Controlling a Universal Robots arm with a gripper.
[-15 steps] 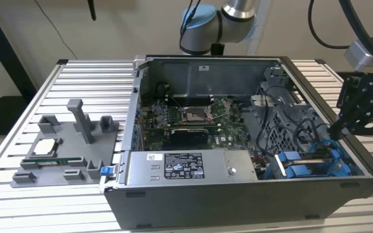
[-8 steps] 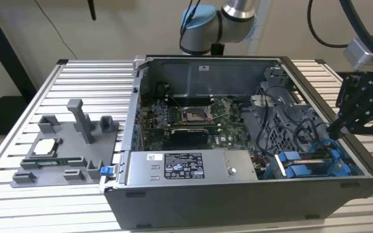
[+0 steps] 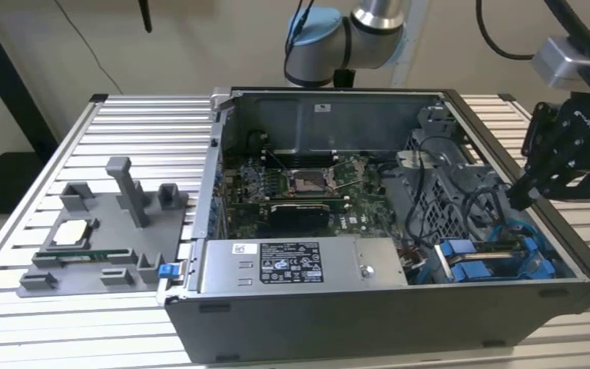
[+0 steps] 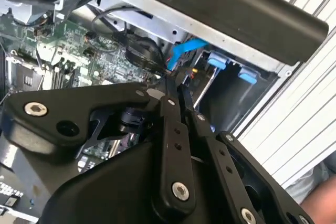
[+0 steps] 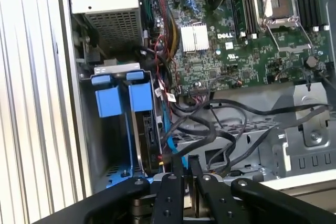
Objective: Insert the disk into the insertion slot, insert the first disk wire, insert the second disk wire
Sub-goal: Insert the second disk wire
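Black end effector (image 5: 185, 161), fingers pressed close together, hovers beside the flat blue-framed silver-grey disk (image 5: 148, 132); possibly pinching a thin blue wire (image 5: 167, 129).

Beige wall (image 3: 193, 46), slatted aluminium table (image 3: 28, 307), black upright post (image 3: 8, 77) beside
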